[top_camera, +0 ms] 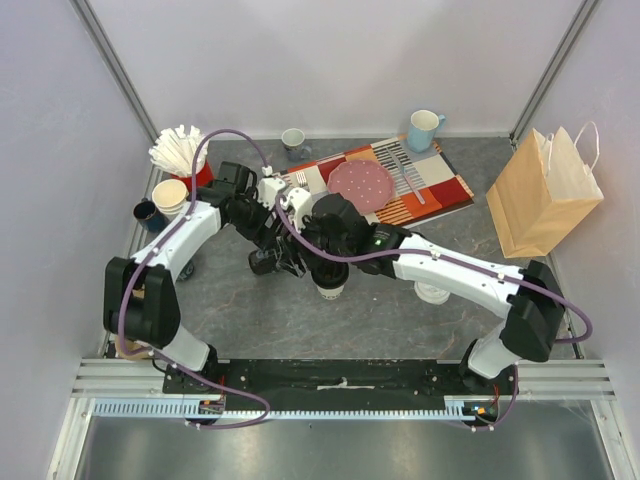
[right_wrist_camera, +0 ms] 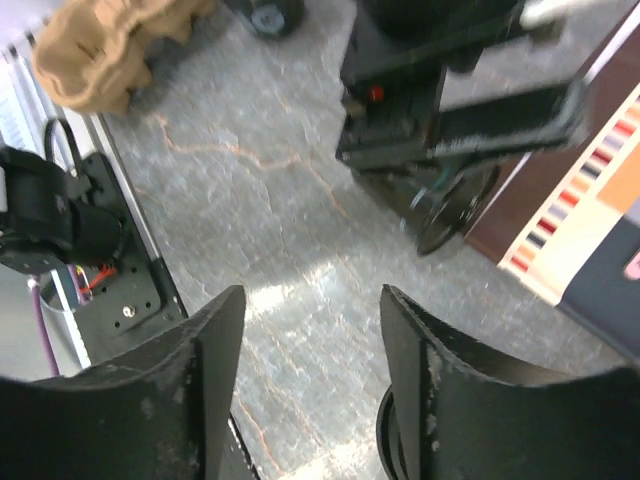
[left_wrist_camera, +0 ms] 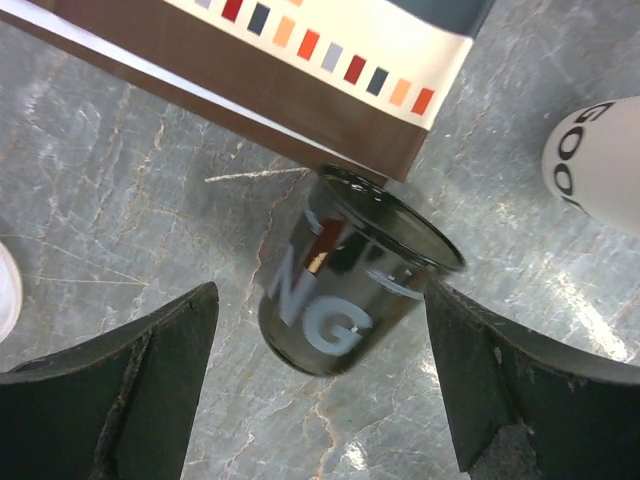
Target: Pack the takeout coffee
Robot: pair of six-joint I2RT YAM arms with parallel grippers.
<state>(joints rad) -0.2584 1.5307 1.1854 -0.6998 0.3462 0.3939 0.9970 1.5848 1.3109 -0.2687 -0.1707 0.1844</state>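
Left tool (left_wrist_camera: pixel 322 300) open, straddling black white-lettered paper cup (left_wrist_camera: pixel 335 290), gripping nothing; right tool (right_wrist_camera: pixel 312 300) open, empty. Risk: off-centre closing knocks cup over against striped cloth placemat (left_wrist_camera: pixel 300 60).

Bright, even overhead light; soft shadows. Right wrist view: glare patch on table (right_wrist_camera: pixel 300 290), far brown tray (right_wrist_camera: pixel 110 50) blurred. Left wrist view sharp, sheen on black cup (left_wrist_camera: pixel 340 300).

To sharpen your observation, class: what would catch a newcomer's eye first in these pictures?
In the middle, the left gripper stands open either side of a dark cup lettered NG, close by the striped placemat. A brown paper bag stands at the far right.
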